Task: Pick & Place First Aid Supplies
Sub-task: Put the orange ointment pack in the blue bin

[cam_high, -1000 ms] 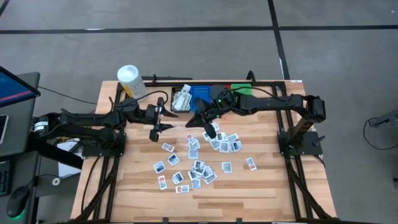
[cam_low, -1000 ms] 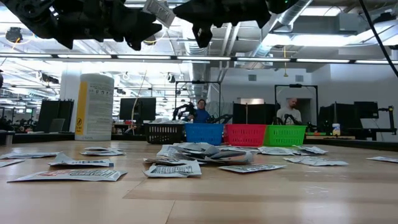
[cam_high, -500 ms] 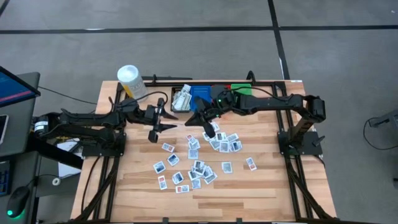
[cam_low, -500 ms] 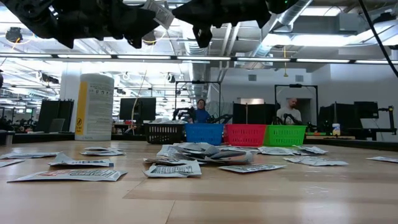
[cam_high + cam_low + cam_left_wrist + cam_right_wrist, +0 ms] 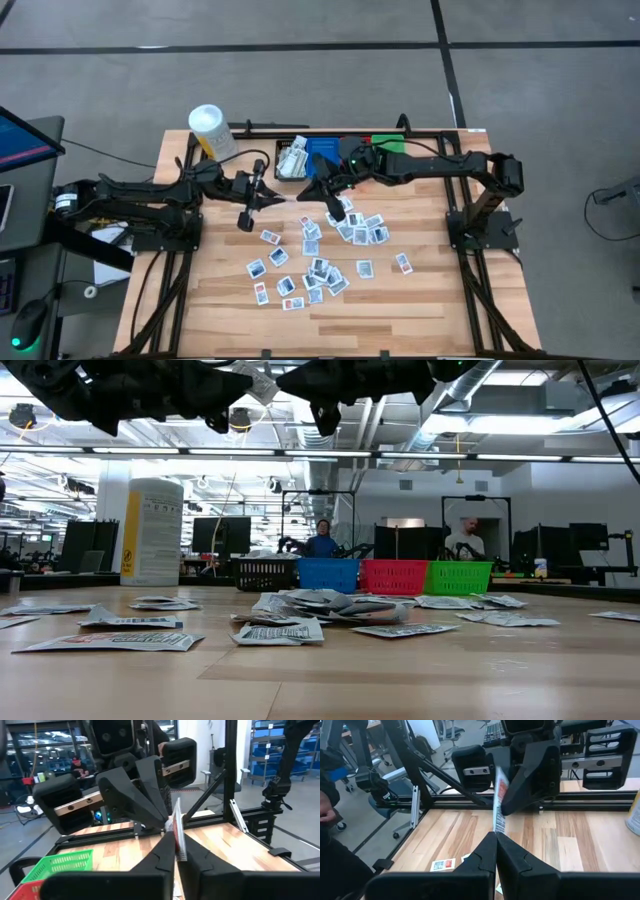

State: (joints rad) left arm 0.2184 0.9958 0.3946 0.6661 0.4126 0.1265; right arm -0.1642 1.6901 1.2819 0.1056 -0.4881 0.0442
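Near the frame's upper middle, the left gripper (image 5: 262, 186) and right gripper (image 5: 322, 187) each pinch a packet (image 5: 177, 829), above the scattered packets (image 5: 318, 250).

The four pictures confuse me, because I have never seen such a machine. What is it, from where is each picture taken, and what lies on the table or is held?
It is a robot with two dark arms at a wooden table. Each arm ends in a two-finger gripper. One picture looks straight down from above. One looks level across the table top. The other two come from a camera on each wrist and look past that arm's own fingers.

On the table lie many small flat first aid packets, a white tub and a row of small bins along one edge.

The two grippers meet tip to tip in the air above the table. The left gripper is shut on one packet, seen edge-on. The right gripper is also shut, its tips near that packet. Whether it grips the packet too, I cannot tell.
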